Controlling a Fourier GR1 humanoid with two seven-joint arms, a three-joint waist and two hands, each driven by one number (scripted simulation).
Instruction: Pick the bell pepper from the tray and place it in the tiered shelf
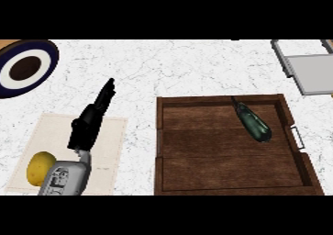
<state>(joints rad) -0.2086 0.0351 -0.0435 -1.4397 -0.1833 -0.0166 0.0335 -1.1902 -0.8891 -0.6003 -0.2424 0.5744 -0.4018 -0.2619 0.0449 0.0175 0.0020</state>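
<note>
Left hand, fingers held straight and together and pointing toward the top of the frame, hovers at left of centre with nothing in its hold. Its grey forearm comes up from the lower left edge, above a pale mat on the white marble counter. A yellow, rounded item lies on the mat just beside the forearm, partly covered by it. No right hand shows anywhere in the view.

Right of centre sits the wooden tray, a dark brown box with raised walls. Inside it, toward its upper right, lies a dark green, elongated thing with a thin stem; it reads more like a slim vegetable than a blocky bell pepper, though the steep angle makes that hard to settle. It is the tray's only content, so it is probably the task's object.

At upper right the grey tiered shelf is cut by the frame edge. A dark blue plate with a white ring sits at upper left.

By the look of it the pick has not begun: the hand is well apart from the tray. Next comes a reach rightward over the tray wall, fingers closing across the object's narrow body.
</note>
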